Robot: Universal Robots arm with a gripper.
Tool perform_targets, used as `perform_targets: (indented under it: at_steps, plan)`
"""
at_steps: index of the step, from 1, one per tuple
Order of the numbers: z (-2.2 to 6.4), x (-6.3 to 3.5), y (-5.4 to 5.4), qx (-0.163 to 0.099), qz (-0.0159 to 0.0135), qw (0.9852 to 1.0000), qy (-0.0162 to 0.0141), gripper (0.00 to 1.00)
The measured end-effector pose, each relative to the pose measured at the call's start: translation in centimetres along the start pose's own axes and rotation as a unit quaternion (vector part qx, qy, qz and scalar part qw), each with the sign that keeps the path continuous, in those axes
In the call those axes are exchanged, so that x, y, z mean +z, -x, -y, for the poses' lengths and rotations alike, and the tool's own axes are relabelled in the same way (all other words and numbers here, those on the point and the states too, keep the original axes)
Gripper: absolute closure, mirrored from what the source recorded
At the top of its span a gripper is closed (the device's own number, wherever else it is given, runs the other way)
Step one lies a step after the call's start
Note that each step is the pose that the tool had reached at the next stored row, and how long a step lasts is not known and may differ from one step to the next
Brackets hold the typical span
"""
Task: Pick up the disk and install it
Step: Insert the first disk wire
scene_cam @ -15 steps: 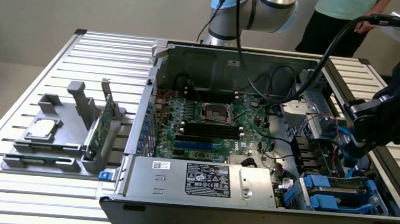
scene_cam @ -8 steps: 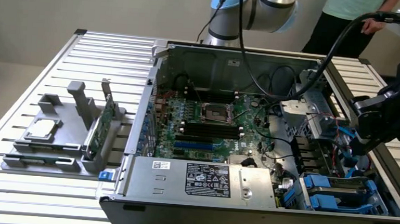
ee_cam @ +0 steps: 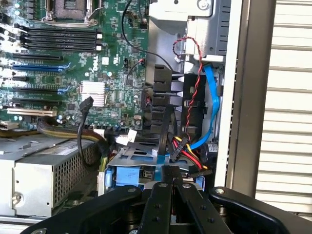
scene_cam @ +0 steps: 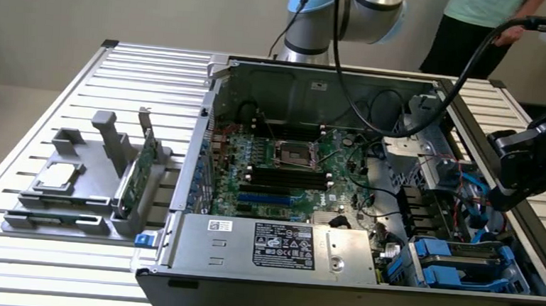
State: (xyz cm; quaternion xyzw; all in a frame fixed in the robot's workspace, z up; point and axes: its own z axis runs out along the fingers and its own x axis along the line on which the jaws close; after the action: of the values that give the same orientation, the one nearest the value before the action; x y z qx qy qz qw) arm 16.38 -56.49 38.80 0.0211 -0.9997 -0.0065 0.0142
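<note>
Disk (scene_cam: 464,261) (ee_cam: 129,176) sits flat in the drive bay at the computer case (scene_cam: 316,81) corner beside the power supply (scene_cam: 277,249) (ee_cam: 44,170). Its blue carrier is visible. Its long axis appears to run parallel to the case wall nearest the exterior camera; which end faces which way cannot be determined.

1. Slatted metal table (scene_cam: 116,79): supports the case, which lies open side up.
2. Robot arm (scene_cam: 358,9): rises behind the case's far wall. A person (scene_cam: 480,23) stands beyond the case.
3. Motherboard (scene_cam: 272,167) (ee_cam: 73,63): covers the case floor, between the power supply and the far wall.
4. Grey fixture (scene_cam: 72,183): stands on the table outside the case. It holds a green circuit card (scene_cam: 131,176) on edge and a small square chip (scene_cam: 56,175) lying flat.
5. Gripper (scene_cam: 507,201) (ee_cam: 173,181): hangs above the case's drive-bay side, over the disk and clear of it. Its fingers are pressed together and hold nothing.
</note>
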Motion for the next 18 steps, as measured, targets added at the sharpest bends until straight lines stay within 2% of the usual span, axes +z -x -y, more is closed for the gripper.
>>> perform_targets:
  at_steps: [3, 9, 11, 13, 15, 18]
  plan:
    - [0.01, 0.14, 0.0, 0.007, 0.0079, 0.9999, -0.0002, 0.89]
    - [0.01, 0.43, 0.0, 0.022, 0.0259, 0.9994, -0.0009, 0.89]
    - [0.02, 0.54, 0.0, 0.026, 0.0324, 0.9991, -0.002, 0.89]
    - [0.04, 0.68, 0.0, 0.03, 0.039, 0.9988, -0.0045, 0.89]
    - [0.07, 0.87, -0.1, 0.032, 0.0427, 0.9985, -0.007, 0.89]
    - [0.07, 1.33, -0.3, 0.039, 0.0442, 0.9982, -0.009, 0.89]
